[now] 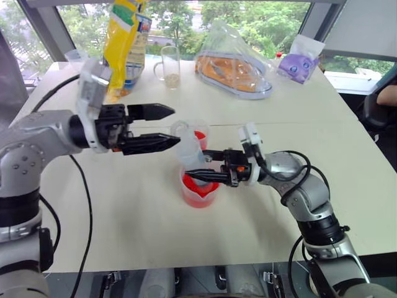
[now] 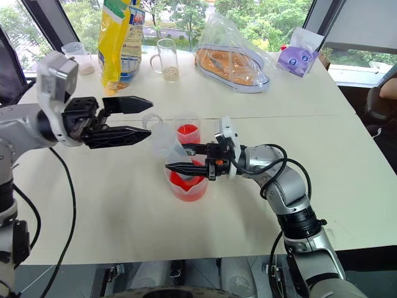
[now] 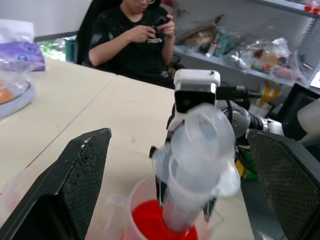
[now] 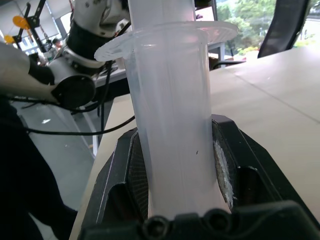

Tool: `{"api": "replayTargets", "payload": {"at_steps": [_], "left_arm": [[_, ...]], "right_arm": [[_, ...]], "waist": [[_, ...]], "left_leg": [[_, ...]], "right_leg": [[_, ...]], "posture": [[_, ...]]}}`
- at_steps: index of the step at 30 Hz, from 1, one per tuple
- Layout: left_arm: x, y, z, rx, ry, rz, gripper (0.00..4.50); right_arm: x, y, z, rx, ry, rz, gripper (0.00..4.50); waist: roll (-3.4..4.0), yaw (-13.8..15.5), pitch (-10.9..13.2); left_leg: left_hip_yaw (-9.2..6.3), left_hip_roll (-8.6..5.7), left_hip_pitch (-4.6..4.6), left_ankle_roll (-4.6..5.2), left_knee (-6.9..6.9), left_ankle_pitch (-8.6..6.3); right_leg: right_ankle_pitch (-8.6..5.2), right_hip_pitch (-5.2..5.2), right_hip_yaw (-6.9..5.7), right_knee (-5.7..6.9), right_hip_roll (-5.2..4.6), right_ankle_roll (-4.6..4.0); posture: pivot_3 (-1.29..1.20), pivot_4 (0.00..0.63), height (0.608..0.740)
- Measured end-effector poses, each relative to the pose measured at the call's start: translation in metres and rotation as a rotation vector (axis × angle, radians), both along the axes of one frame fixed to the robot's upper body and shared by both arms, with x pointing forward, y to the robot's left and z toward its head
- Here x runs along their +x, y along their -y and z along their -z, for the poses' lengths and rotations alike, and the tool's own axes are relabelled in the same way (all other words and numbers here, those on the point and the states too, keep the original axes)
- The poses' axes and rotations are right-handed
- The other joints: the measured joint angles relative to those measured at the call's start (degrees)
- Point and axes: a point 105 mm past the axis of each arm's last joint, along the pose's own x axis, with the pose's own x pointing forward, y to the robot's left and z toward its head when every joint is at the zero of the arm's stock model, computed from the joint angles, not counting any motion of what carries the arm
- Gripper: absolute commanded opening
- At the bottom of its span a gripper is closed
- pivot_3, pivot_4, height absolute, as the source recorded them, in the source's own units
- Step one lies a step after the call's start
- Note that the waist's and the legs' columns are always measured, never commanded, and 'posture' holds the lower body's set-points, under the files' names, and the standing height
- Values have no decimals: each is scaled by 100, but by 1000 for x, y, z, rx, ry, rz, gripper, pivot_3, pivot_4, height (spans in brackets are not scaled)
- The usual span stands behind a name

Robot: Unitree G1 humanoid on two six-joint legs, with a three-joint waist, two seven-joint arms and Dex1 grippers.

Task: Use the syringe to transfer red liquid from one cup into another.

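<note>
Large clear syringe, standing tilted, top leaning toward 11 o'clock, lower end dipped into red liquid. Squat translucent spouted beaker on the tabletop, partly filled with that bright red-orange fluid. Small narrow clear cup just behind at 12 o'clock, also holding red fluid.

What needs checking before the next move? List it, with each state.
1. Right pincer shut on the syringe barrel: ok.
2. Left pincer open and off the syringe: ok.
3. Syringe tip down in the spouted beaker: ok.
4. Red liquid present in the beaker: ok.
5. Small cup upright just behind the beaker: ok.
6. Liquid drawn into the barrel: cannot tell.
</note>
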Motion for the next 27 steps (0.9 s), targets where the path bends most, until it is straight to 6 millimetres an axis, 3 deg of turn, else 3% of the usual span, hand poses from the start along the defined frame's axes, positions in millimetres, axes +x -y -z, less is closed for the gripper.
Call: {"api": "replayTargets", "payload": {"at_steps": [9,11,16,19,23,27], "left_arm": [[-1,-21,2,-7,-6,-107,4443],[0,-22,1,-8,0,-118,4443],[8,-29,-1,-9,22,-168,4443],[10,-31,-1,-13,30,-179,4443],[14,-33,-4,-20,50,-197,4443],[16,-32,-5,-26,61,-199,4443]], "right_arm": [[8,2,-24,74,-2,29,1409],[11,4,-38,101,8,36,1409],[23,8,-99,203,95,48,1409],[42,10,-116,257,82,71,1409],[84,5,-117,294,75,160,1409],[110,-4,-92,283,49,215,1409]], "waist": [[0,11,0],[0,6,0],[2,-5,1],[2,-7,1],[3,-23,2],[2,-18,1]], "left_leg": [[1,-1,0,0,0,0],[1,-1,0,0,0,0],[2,0,0,-2,-2,1],[4,0,-1,-2,-2,1],[9,-1,-1,-1,-3,1],[8,-1,-4,0,-6,0]], "right_leg": [[0,0,0,-1,-3,0],[0,0,0,-1,-3,-1],[1,-3,-1,0,-1,-2],[1,-3,0,0,-2,-2],[1,-5,1,0,-2,-2],[1,-6,1,-1,-3,-2]], "posture": [[0,150,740],[0,150,740],[0,150,740],[0,150,740],[0,150,740],[0,150,740]]}}
